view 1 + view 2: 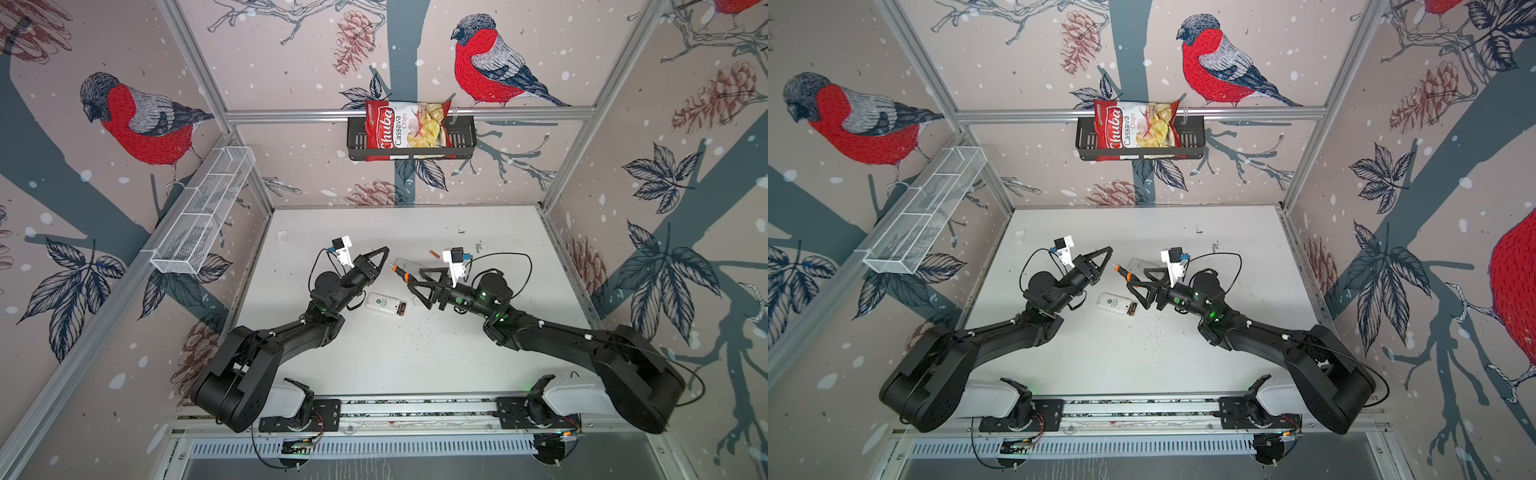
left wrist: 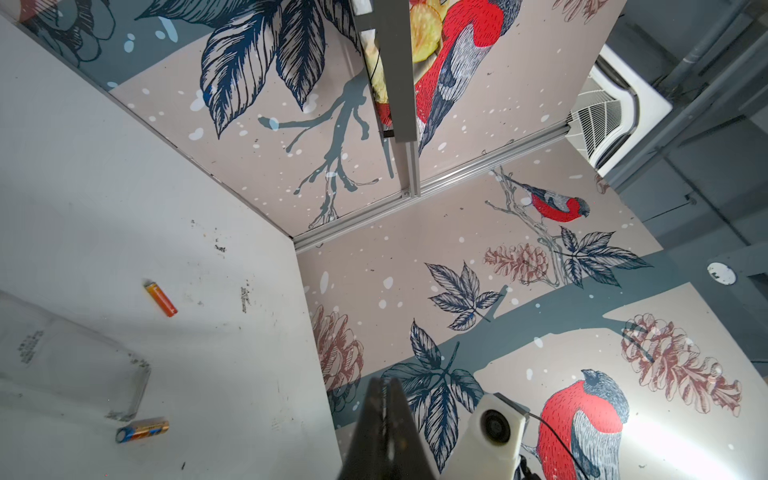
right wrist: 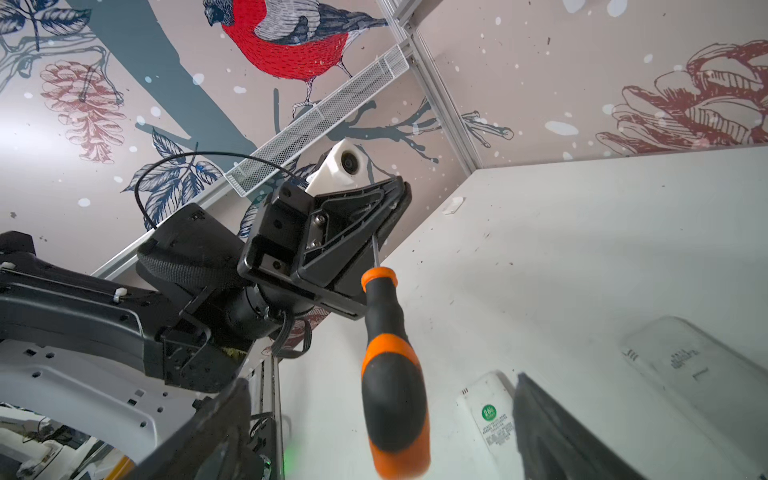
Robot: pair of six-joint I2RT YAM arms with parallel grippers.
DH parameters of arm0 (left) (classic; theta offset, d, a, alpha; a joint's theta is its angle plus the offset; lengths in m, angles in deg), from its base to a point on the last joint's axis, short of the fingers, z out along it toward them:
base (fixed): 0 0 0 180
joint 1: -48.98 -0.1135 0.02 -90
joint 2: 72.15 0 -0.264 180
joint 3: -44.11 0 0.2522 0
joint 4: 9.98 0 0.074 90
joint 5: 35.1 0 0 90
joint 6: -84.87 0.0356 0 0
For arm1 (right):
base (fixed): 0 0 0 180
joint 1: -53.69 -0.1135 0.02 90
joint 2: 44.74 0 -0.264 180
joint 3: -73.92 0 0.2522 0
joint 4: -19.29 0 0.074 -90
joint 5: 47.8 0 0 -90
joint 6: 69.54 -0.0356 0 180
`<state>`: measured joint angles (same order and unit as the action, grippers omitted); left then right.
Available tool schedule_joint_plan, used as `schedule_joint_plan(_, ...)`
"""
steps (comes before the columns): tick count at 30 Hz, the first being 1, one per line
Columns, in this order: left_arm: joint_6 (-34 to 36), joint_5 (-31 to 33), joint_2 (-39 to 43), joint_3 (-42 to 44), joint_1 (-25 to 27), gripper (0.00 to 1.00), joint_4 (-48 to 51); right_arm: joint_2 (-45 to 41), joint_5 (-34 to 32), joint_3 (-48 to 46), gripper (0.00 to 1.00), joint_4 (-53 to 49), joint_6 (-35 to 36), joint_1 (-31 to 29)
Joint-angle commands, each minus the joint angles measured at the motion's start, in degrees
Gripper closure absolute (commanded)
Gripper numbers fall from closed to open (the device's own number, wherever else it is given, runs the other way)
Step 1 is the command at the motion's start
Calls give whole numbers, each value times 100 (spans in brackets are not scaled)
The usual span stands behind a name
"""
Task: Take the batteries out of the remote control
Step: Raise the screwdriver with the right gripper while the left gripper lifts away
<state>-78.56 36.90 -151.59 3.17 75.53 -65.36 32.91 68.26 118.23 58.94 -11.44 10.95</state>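
My left gripper [image 1: 385, 252] pinched shut on the screwdriver [image 1: 401, 273] shaft just beyond the remote [image 1: 382, 303], my right gripper [image 1: 415, 289] spread wide around its handle, one battery [image 1: 401, 309] inside the remote, orange battery [image 1: 434, 254] farther beyond the remote, third battery [image 2: 142, 430] also out of the remote, on the table [image 1: 374, 365]

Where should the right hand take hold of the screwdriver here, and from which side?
Likely the middle of the thick black-and-orange handle of the screwdriver, coming from its butt end. The left hand is shut on the thin metal shaft, leaving the handle free, and the open right hand straddles it.
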Motion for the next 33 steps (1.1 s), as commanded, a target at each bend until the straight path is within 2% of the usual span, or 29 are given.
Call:
schedule_joint_plan(1, -262, 3, -160, -59, 25, 100, -899, 298, 216, 214, 4, 560, -200, 4)
schedule_joint_plan(5, -255, -33, -258, -152, 76, 100, -953, 675, 368, 435, 7, 836, -350, 29)
schedule_joint_plan(18, -49, 191, -243, -153, 144, 100, -1000, 1539, 714, 1048, 29, 1408, -907, 11)
schedule_joint_plan(33, -13, 288, -430, 3, 184, 100, -1209, 1656, 504, 1089, 59, 1721, -1159, 56)
